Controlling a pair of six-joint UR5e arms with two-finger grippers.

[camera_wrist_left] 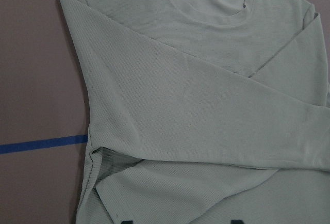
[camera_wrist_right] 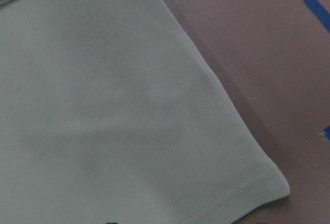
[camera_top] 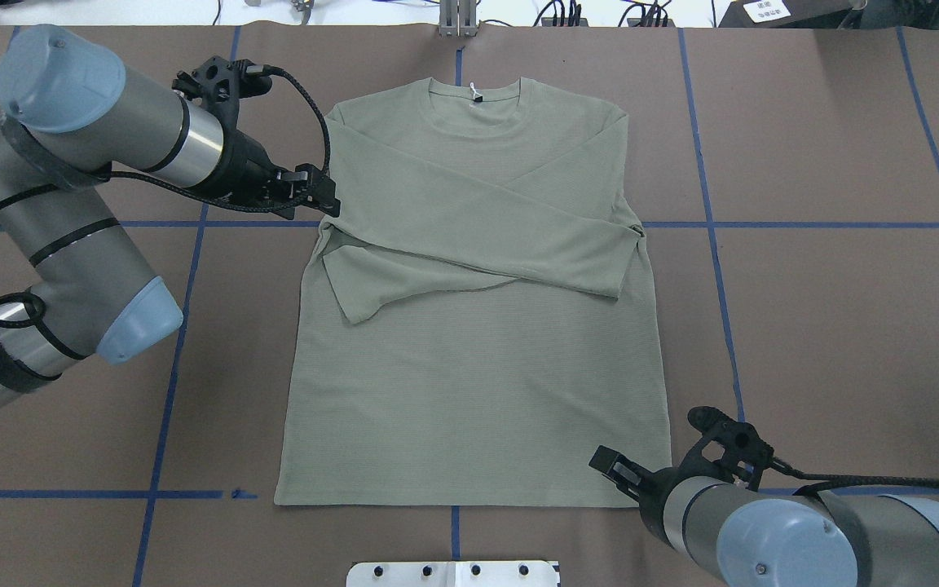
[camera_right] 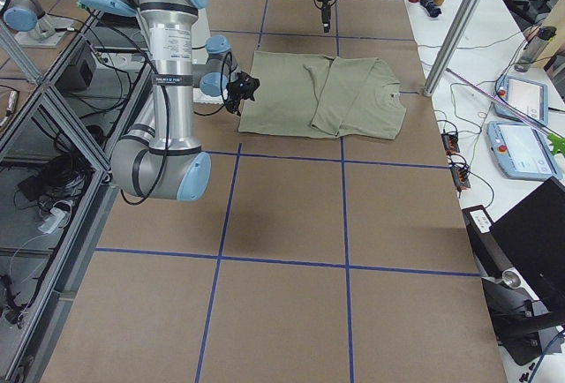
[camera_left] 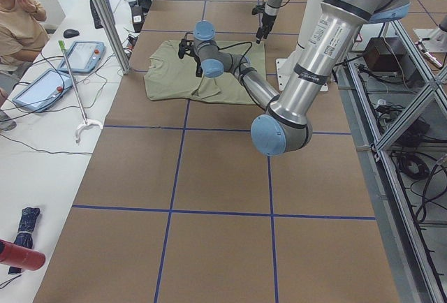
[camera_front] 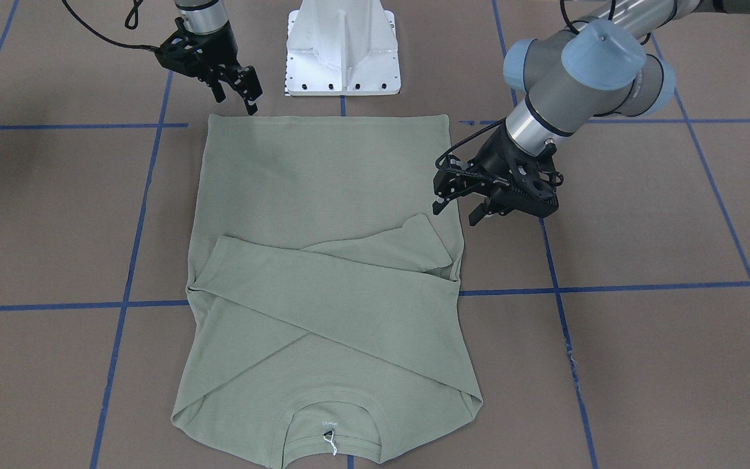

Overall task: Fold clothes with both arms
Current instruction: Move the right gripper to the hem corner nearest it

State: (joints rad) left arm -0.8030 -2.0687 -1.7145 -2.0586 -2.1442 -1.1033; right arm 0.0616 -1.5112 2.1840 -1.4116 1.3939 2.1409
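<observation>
Jaws of the left gripper [camera_front: 456, 210] stand apart with nothing between them. It hangs at the shirt's side edge on the robot's left, one fingertip [camera_front: 438, 207] over that edge; it does not touch the cloth. The right gripper [camera_front: 237, 101] is likewise spread and empty, and sits low by the hem corner [camera_wrist_right: 278, 190] on the robot's right.

Counted: two grippers on two arms, the left arm [camera_top: 70, 204] bent across its side of the table [camera_front: 642, 228] and the right arm [camera_top: 763, 522] reaching in from the near edge. There is one shirt [camera_front: 323, 176] with two sleeves and one small white tag [camera_front: 331, 443].

The shirt is sage-green knit, lying flat in the middle of the brown table, hem toward the white pedestal [camera_front: 342, 49] and ribbed round neck [camera_top: 473, 114] toward the far side. Both long sleeves lie across the chest and cross each other. The upper sleeve [camera_front: 323, 299] runs from the shoulder on the robot's left to the opposite edge. The lower sleeve [camera_front: 388, 251] ends in a cuff just beside the left gripper. The lower body is smooth, the hem straight. Blue tape lines [camera_front: 609, 286] grid the table around it.
</observation>
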